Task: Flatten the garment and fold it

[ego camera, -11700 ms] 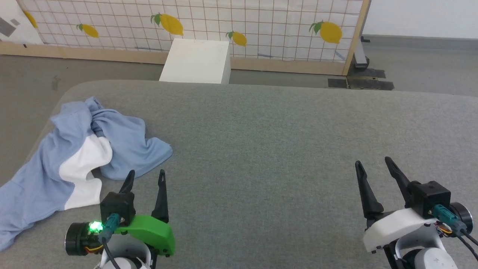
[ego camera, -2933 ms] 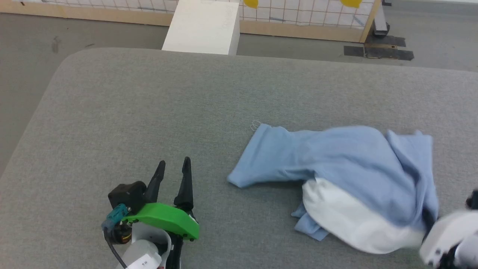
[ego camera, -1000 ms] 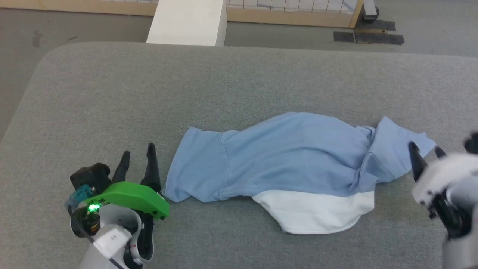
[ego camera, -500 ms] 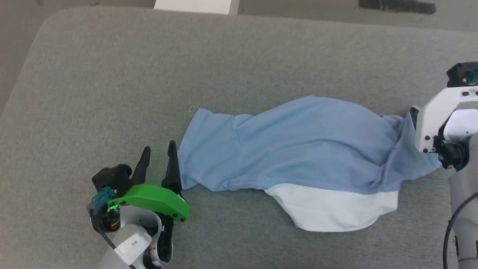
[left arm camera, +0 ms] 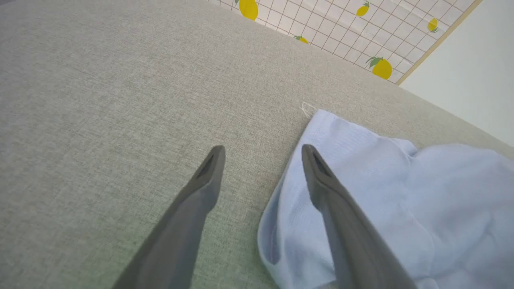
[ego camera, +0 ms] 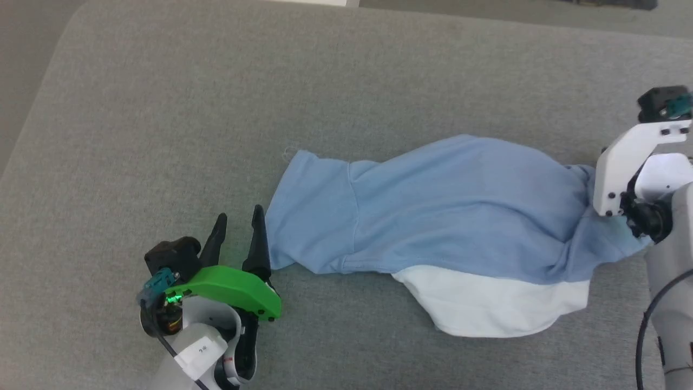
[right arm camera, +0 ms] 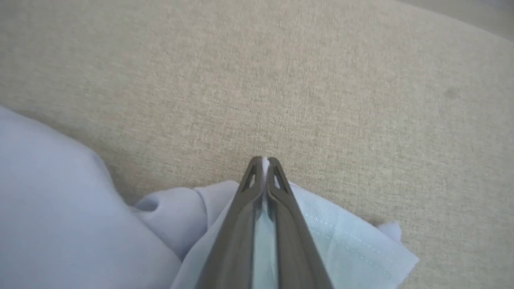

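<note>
The garment lies long-ways across mid-frame on the counter. The right tool is pinched onto its right end. The left tool is spread wide right at the left end, so I'd guess it grabs there next.

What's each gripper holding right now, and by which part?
Right gripper pinches the garment at its right-end edge, fingers shut on the cloth. Left gripper is open, holding nothing.

A robotics test lab, by the look of it: a broad grey fabric-covered tabletop with bare grey floor beside it. Beyond the tabletop, a wood-framed, lemon-printed white grid partition stands against a plain pale wall.
</note>
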